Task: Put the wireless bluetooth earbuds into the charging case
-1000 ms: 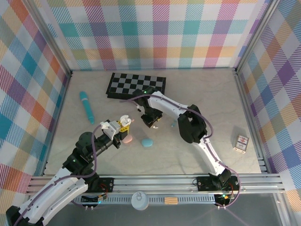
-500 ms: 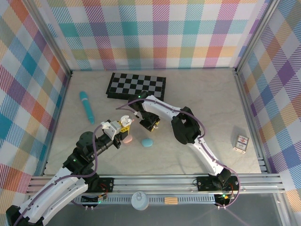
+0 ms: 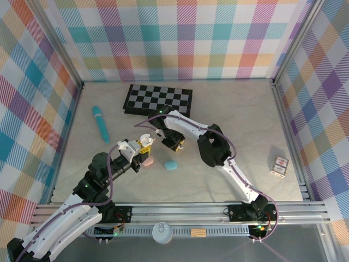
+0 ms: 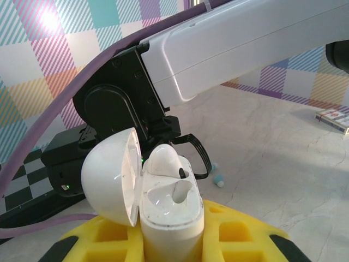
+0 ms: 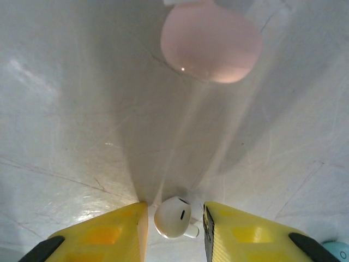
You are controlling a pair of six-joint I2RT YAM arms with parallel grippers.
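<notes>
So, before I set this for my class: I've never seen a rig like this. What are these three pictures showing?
Two robot arms are bolted at the near edge of a table. The overhead picture looks down from above and behind them; the other two come from a camera on each wrist, looking past that arm's yellow jaws. The left arm holds, in shut jaws, an open white charging case with what looks like one earbud sitting in it. The right arm has its jaws either side of a white earbud lying on the table; whether they grip it is unclear. Also lying there: a pink case, a blue case, a checkerboard, a teal stick and a small card box.
</notes>
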